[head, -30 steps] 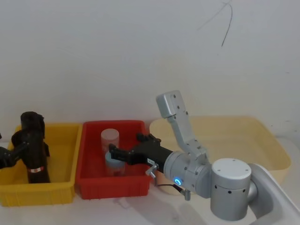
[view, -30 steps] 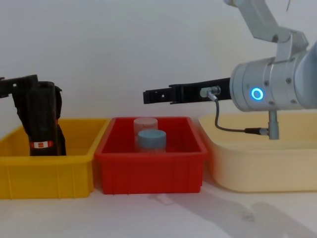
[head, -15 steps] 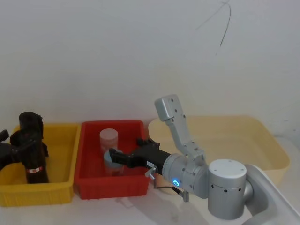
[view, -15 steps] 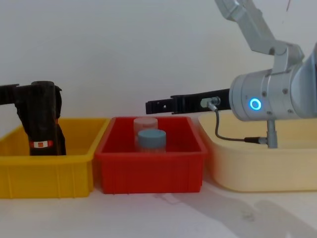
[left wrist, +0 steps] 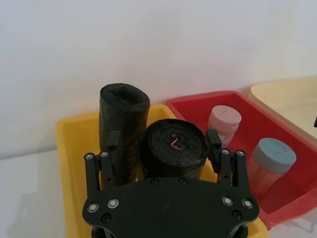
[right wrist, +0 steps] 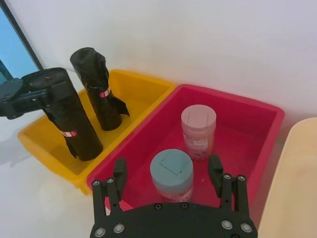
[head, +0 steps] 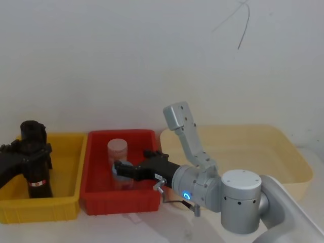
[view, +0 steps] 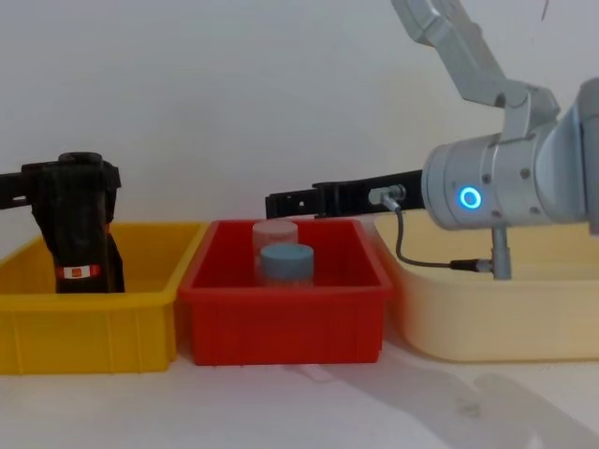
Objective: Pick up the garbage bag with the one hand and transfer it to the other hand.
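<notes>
White wall backs a yellow bin point(view: 94, 327), where the garbage bag point(right wrist: 69, 119) stands upright between the wide-open jaws of the left gripper point(left wrist: 163, 140), with a second black roll point(left wrist: 124, 114) just outside one jaw. Straddling the top of the roll likely prepares a squeeze before lifting. The right gripper point(head: 117, 169), jaws likewise spread, hovers over the red bin point(view: 281, 323) with a blue-lidded jar point(right wrist: 171, 171) below the gap, apparently set to grasp that jar.

White table point(view: 281, 412) carrying a yellow bin point(view: 84, 327), red bin point(view: 281, 323) and cream tub point(view: 487, 318) side by side
</notes>
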